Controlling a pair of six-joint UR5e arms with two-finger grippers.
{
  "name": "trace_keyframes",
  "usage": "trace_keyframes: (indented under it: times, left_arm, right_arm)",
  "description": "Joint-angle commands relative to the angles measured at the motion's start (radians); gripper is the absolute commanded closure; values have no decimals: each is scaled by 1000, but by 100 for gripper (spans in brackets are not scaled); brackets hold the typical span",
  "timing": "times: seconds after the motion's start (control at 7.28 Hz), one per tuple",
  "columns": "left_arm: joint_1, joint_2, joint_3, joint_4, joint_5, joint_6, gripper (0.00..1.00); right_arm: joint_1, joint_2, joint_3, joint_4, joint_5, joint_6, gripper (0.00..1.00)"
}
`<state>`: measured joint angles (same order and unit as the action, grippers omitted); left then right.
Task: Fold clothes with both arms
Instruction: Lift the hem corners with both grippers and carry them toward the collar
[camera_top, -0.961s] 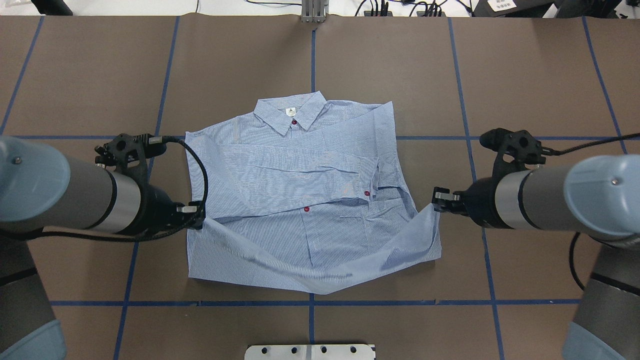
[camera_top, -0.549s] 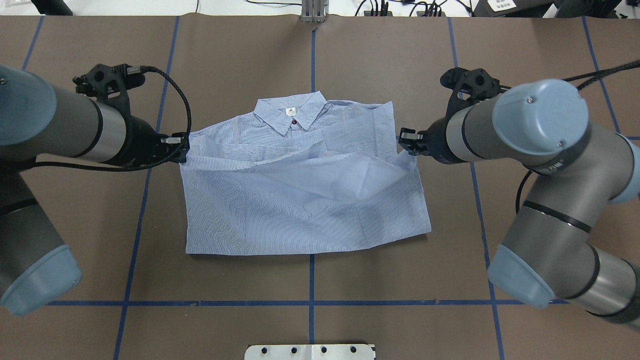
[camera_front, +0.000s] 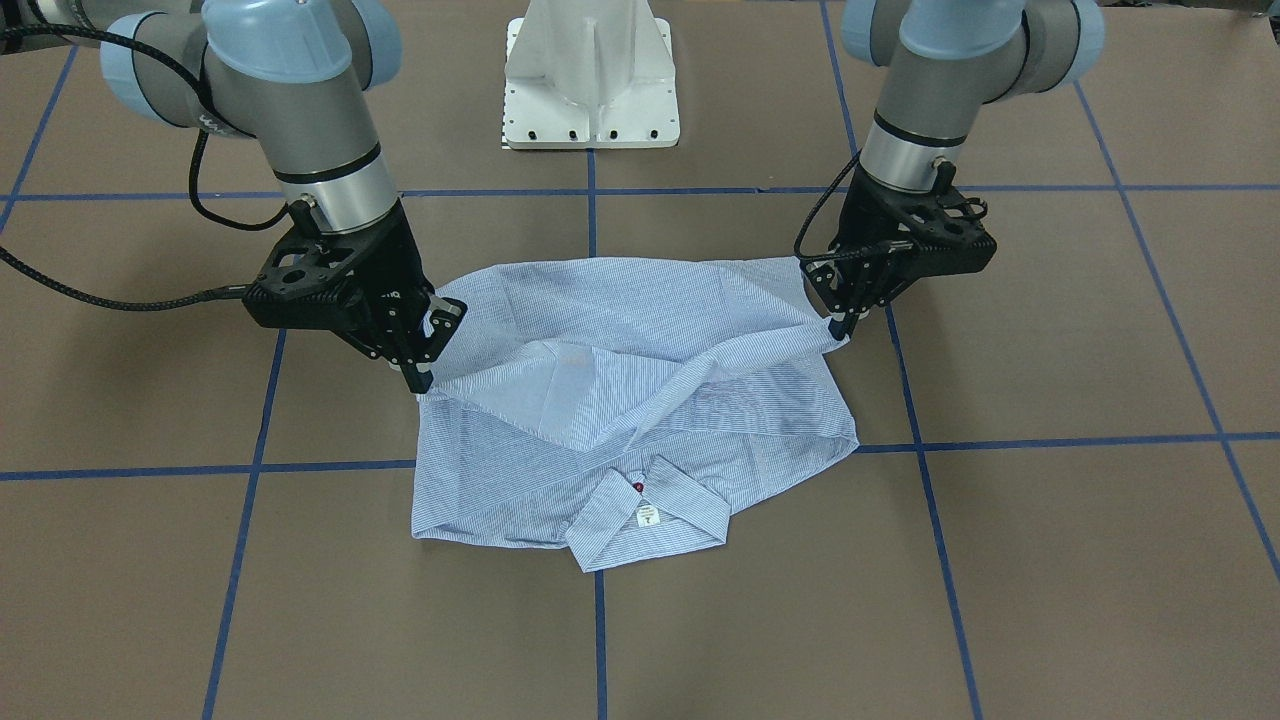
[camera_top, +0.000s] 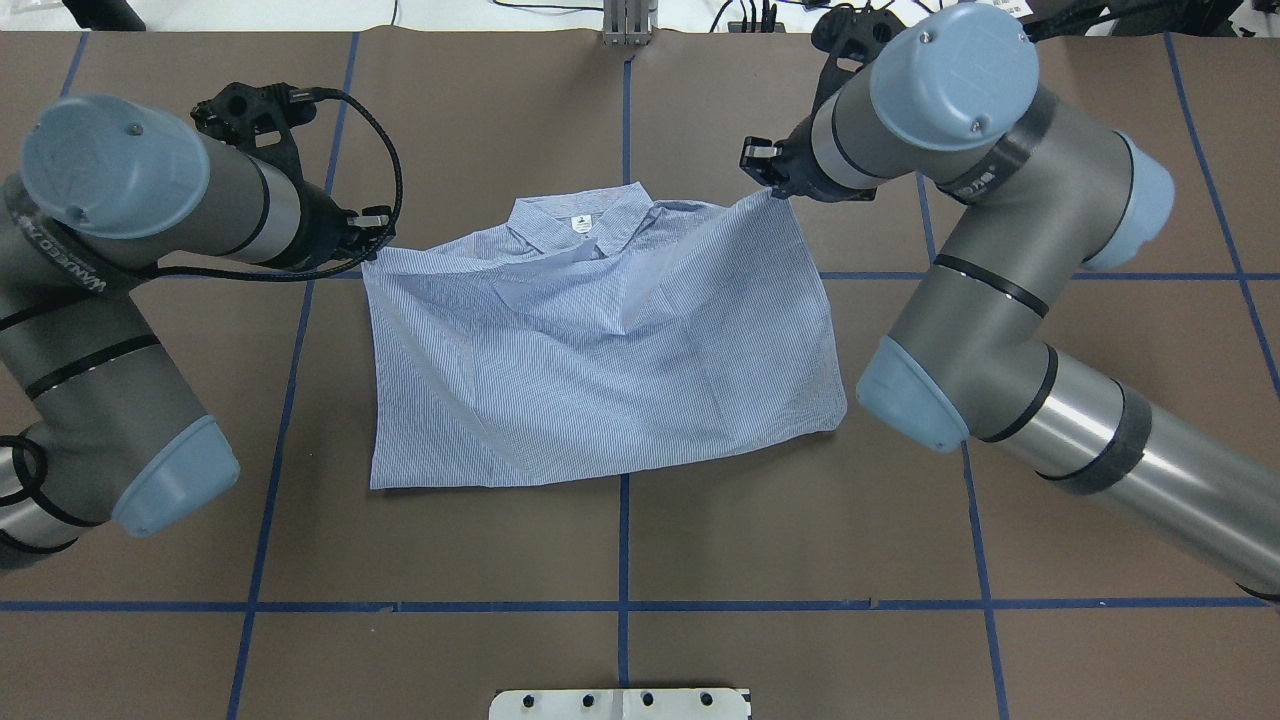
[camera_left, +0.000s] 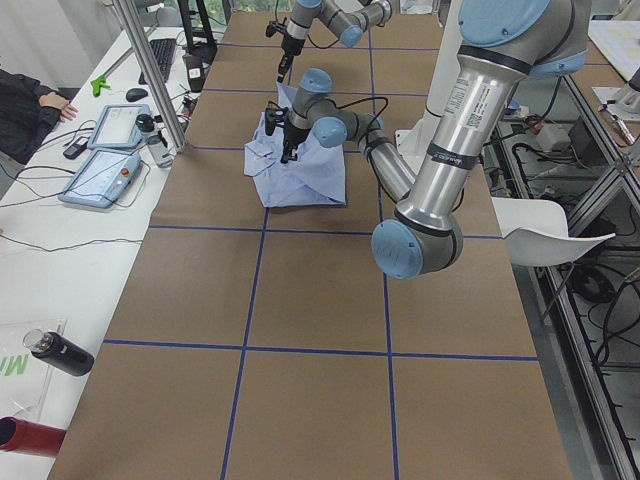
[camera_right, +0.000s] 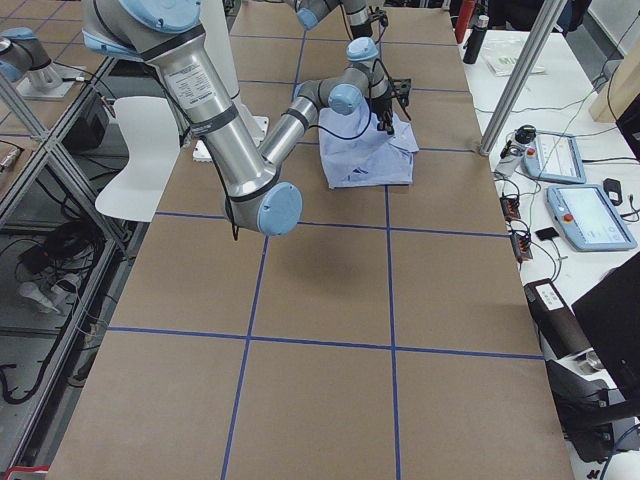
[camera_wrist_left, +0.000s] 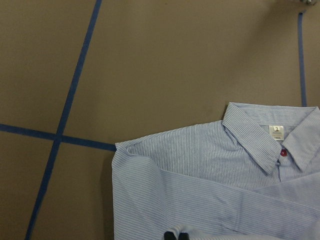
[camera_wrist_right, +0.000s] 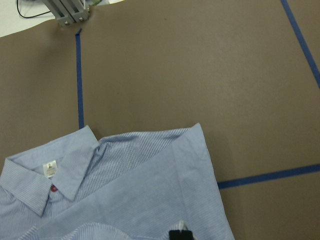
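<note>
While left pincer (camera_top: 368, 252) and right pincer (camera_top: 772, 192) each pinched a hem corner, shirt (camera_top: 600, 370) wanted both laid level — taut — just short of collar (camera_top: 540, 222), twelve o'clock.

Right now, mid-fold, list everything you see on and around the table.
shirt: one, blue-and-white striped, table centre, hem lifted over toward collar.
table: one, brown with blue tape grid.
pedestal base: one, white, table's robot side.
control tablets: two, grey-blue, on the white bench beside the table.
bottle: one, black, same bench.
person's sleeve: one, dark, at the bench.
left arm: one, silver-grey, shirt's left; black left gripper shut on a shirt corner.
right arm: one, silver-grey, shirt's right; black right gripper shut on the other corner.
</note>
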<state>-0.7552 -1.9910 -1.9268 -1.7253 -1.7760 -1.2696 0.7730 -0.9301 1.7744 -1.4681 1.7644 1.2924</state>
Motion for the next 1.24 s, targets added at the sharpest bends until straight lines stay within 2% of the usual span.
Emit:
trace_keyframes:
  times: [0.0,0.14,0.27,0.55,0.69,1.1]
  left_arm:
    - [-45,-25,-1,-5,0,39,100]
    - [-68,-25,-6,-10,-49,41,100]
    - [-73,-25,-6,-11,-68,42,100]
    - [-72,-25,18,-17,-65,44,100]
    - [-70,-25,50,-32,-65,44,100]
    - [-62,-28,259,-225,-63,45,100]
  right_arm:
    - [70,45,0,5,21,-10,100]
    - [107,45,17,5,70,-8,100]
    - [108,45,13,5,73,-10,100]
    - [91,45,-7,6,66,-8,100]
    - [72,57,-45,11,26,-11,100]
    - [19,57,-186,124,-22,-13,100]
